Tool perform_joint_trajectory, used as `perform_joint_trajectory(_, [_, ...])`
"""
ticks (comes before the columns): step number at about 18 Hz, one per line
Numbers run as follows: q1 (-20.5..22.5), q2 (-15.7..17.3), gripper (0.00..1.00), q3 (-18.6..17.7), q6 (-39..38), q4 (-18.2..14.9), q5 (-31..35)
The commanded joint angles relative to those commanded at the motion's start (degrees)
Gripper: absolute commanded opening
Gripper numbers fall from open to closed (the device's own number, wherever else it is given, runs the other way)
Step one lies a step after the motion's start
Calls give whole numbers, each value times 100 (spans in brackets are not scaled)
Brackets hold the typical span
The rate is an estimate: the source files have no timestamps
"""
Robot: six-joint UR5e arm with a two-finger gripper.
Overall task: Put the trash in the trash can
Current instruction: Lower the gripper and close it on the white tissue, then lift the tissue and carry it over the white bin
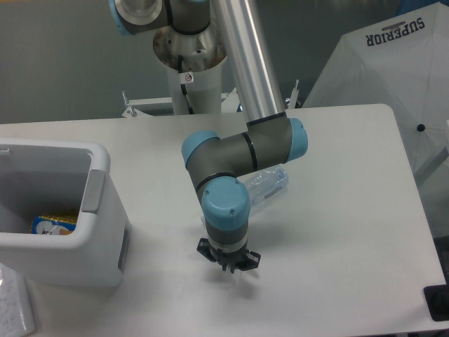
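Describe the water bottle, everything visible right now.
The water bottle is clear plastic, lying on its side on the white table, angled with one end toward the upper right. Only that end section shows; the rest is hidden behind the arm's wrist joints. No cap or label can be made out in this view. It lies on the far side of the gripper, which is down at the table and not on the bottle. Nothing is seen gripping it.

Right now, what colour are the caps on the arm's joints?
Light blue caps on grey joints, seen clearly in the fixed camera view.
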Motion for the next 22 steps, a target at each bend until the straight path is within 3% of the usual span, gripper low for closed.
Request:
perform_joint_trajectory(7, [210,509,0,299,-26,-27,-684])
perform_joint_trajectory(12, [378,1151,0,343,-429,-18,-1992])
perform_joint_trajectory(15, [396,1319,0,641,-764,-9,-2714])
perform_joint_trajectory(22, [194,1820,0,809,-1037,17,-3199])
